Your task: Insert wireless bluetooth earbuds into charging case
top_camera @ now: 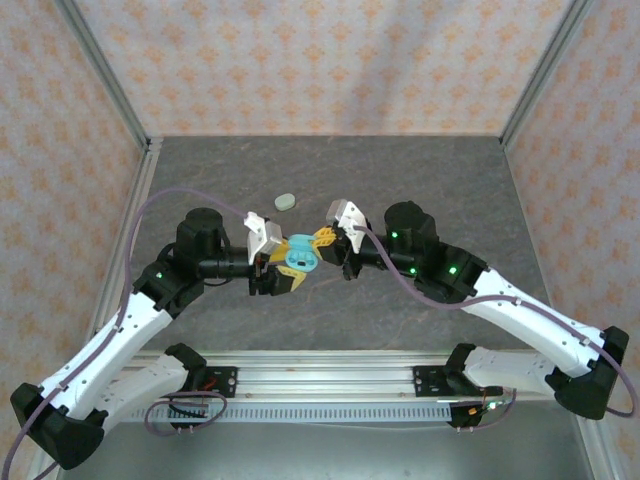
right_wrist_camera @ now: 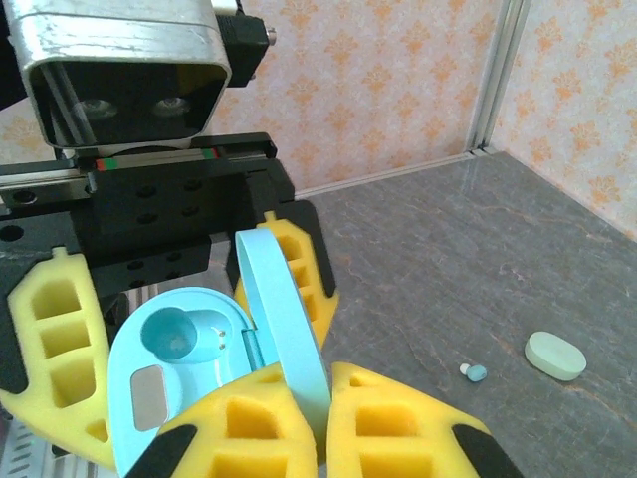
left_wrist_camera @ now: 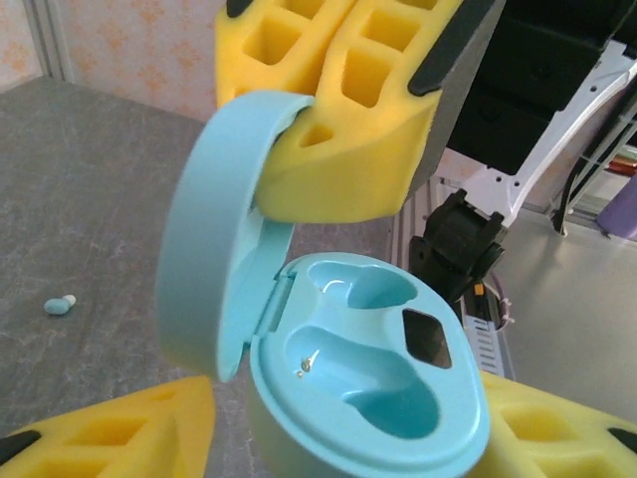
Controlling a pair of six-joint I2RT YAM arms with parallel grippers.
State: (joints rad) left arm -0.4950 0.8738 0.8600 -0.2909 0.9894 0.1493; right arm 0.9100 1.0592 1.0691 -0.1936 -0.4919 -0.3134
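Case held open over the middle of the desk, both wells bare.

The right gripper (right_wrist_camera: 323, 390) has its fingers pressed together on the lid (right_wrist_camera: 284, 319) of the charging case (left_wrist_camera: 368, 383). The left gripper (top_camera: 287, 264) has its fingers spread either side of the base, a sliver of desk (top_camera: 420, 180) showing beside one. Opening looks done and all the seating is left: one earbud (right_wrist_camera: 475, 372) lies loose on the desk near a pale green oval (right_wrist_camera: 554, 356), toward the far edge. Bare room lies toward the far corners and right edge, but the wrists crowd at the middle, so an arm would need to back off to fetch.
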